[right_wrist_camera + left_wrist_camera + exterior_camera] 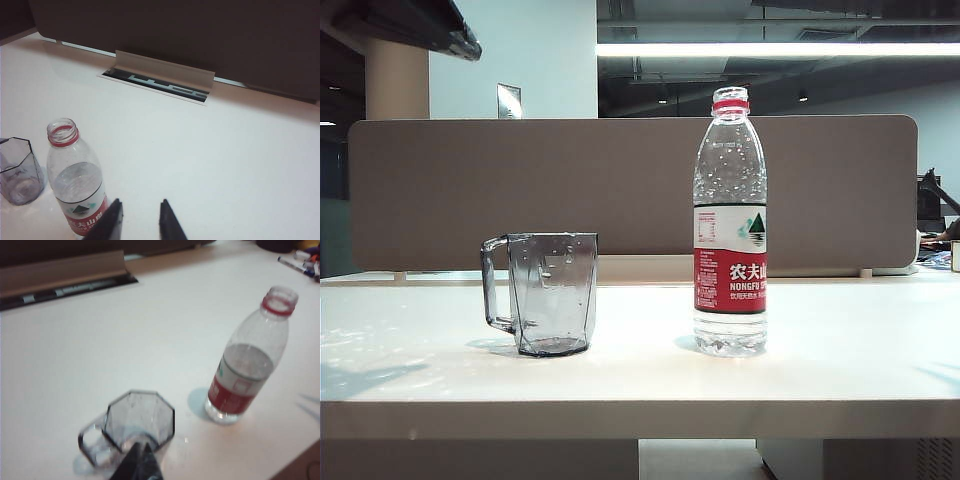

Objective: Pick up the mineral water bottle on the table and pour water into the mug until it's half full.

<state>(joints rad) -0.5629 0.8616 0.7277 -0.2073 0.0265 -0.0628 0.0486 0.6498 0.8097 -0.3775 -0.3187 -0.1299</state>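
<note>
A white table (840, 350) holds two things side by side, well apart: a mineral water bottle (730, 225) standing upright on the right of the exterior view, and a mug (550, 293) on the left, its handle turned away from the bottle. The bottle has no cap, a red neck ring and a red-and-white label; water (77, 182) fills it to roughly the top of the label. The mug, clear grey and faceted, looks empty, with droplets on its walls. A brown partition panel (520, 190) stands behind both.

Only my left arm appears in the exterior view.

My right gripper (140, 222) hangs above the table near the bottle. Its two dark fingertips (112, 220) stand parted with bare tabletop between them, holding nothing. The bottle sits just beside one fingertip, outside the gap, with the mug beyond it.

My left gripper (139, 465) hangs over the mug. Only a dark tip of it shows at the picture's edge, overlapping the mug's rim, and its jaws are closed. The bottle stands off to one side, well apart from this gripper.
</note>
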